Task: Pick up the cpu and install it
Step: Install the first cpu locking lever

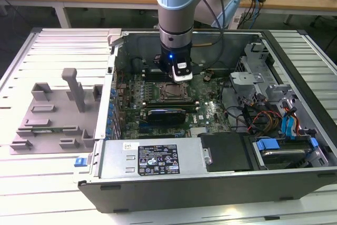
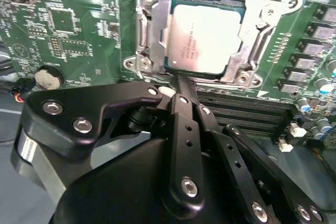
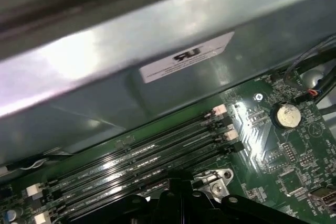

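Already the small flat square silvery cpu (image 2: 206, 38) sits in its metal-framed socket (image 2: 149, 30), just beyond the black end effector (image 2: 181, 80), apparently closed and empty. Likely light, rigid, fragile; hold its edges.

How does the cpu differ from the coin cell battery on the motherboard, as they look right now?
Shape: the cpu is a flat square; the coin cell battery is a small round disc.
Size: the cpu looks clearly larger than the battery.
Seat: the cpu lies inside the metal-framed socket; the battery sits in a round black holder on the open board.
Nearness: the gripper tip reaches the cpu's edge; the battery lies off to the side.
Both have a silvery metal top.
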`<state>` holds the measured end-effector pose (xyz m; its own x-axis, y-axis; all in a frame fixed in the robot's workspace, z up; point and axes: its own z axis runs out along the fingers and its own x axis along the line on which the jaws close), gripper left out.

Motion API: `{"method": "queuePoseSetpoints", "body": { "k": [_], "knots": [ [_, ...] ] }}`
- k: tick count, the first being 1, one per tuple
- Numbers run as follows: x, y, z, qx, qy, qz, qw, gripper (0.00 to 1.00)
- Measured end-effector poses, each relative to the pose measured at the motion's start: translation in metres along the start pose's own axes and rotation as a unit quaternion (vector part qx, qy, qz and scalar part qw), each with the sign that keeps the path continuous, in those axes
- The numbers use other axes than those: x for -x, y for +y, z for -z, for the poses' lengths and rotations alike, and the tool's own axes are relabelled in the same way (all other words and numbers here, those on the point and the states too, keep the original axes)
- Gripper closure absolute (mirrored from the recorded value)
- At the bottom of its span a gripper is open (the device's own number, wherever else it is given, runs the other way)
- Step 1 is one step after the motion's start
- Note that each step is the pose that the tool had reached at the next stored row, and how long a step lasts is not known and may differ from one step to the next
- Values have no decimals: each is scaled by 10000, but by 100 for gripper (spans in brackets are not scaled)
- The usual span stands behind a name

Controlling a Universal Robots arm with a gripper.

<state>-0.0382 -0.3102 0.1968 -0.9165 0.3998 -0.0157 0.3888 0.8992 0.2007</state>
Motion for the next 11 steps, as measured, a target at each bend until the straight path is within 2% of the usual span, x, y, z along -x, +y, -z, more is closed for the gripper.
{"method": "queuePoseSetpoints", "body": {
  "k": [2,11],
  "knots": [
    [46,20,-9,4,-2,1,10000,89],
    [58,27,-6,-1,2,0,10000,89]
  ]
}}
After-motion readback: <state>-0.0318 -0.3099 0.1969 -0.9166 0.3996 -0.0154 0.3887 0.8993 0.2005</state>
